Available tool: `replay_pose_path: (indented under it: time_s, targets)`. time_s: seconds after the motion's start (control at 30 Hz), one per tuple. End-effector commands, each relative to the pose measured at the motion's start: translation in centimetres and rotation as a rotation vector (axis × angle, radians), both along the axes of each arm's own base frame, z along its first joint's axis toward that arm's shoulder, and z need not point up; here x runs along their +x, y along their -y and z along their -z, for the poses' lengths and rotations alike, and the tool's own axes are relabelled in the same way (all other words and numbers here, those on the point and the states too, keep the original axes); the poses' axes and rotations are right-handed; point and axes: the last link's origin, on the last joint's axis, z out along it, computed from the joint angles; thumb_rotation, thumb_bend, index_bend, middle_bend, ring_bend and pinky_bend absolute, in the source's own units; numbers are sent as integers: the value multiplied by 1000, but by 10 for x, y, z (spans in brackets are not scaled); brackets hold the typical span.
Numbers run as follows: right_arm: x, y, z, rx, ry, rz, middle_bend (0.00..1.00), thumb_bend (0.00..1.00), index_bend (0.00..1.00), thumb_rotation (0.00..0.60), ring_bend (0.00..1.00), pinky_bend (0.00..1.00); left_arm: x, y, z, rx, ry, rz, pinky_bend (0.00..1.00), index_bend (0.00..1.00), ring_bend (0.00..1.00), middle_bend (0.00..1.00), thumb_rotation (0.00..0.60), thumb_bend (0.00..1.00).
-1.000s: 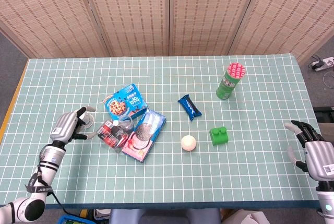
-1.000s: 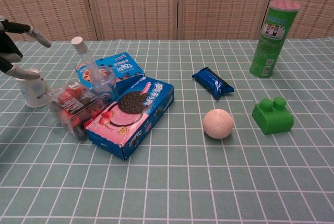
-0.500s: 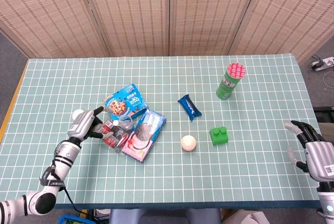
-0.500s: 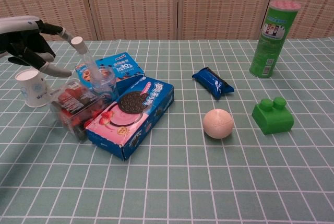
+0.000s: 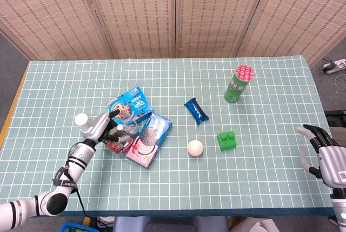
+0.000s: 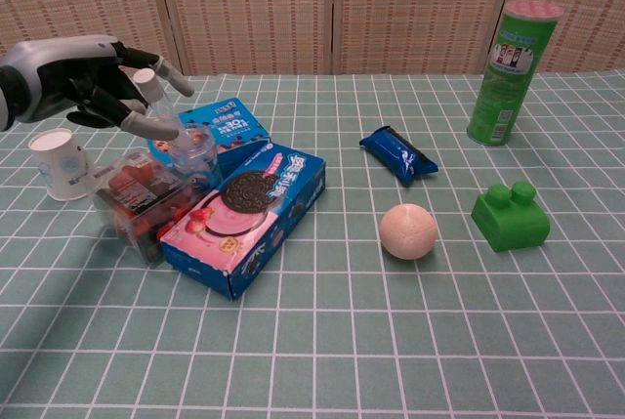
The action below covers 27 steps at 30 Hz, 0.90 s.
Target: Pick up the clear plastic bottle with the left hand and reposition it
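Bottle (image 6: 181, 141) first: the clear plastic bottle leaned up out of the pile of snacks on the left part of the table (image 5: 259, 189), with its white cap pointing up and to the left. Its fat lower end sat between the clear box of red snacks (image 6: 142, 199) and the blue cookie box (image 6: 210, 131), and the pink and blue cookie box (image 6: 249, 216) lay just beside it. Your left hand (image 6: 93, 82) was up at the thin neck, with the fingers spread around the cap end. I could not tell if they had closed on it yet, so I would call that hand open and not yet gripping. Your right hand (image 5: 320, 153) was open too, with nothing in it, well apart at the far right edge. I think the bottle was light and looked nearly empty, so it would tip or roll at a small push. Its clear plastic was likely smooth and slippery, and soft enough to dent if you squeezed hard. The neck was thin and could slide out of your fingers. I think the wider body just below the neck was the better place to hold it. The paper cup (image 6: 59, 163) stood near your hand and could get knocked over.
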Motion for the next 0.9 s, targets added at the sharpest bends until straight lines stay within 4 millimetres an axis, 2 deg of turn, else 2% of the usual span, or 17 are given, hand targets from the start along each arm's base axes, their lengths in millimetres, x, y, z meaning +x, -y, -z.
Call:
replay_pose_path:
  time_s: [0.03, 0.4, 0.7, 0.9]
  targets:
    - [0, 0, 0, 0, 1, -1, 174, 471, 218, 600, 127, 349, 3, -2, 3, -2, 9, 5, 1000, 422, 1000, 1000, 600, 85]
    - [0, -1, -3, -4, 9, -5, 174, 470, 218, 600, 127, 349, 3, -8, 11, 18, 43, -24, 1000, 488, 1000, 1000, 600, 85]
    - [0, -1, -3, -2, 11, -5, 174, 471, 219, 600, 127, 349, 1, -10, 15, 37, 59, -45, 1000, 607, 1000, 1000, 600, 85]
    - [1, -1, -3, -5, 12, -7, 174, 471, 219, 600, 127, 349, 0, -9, 18, 29, 70, -48, 1000, 639, 1000, 1000, 600, 86]
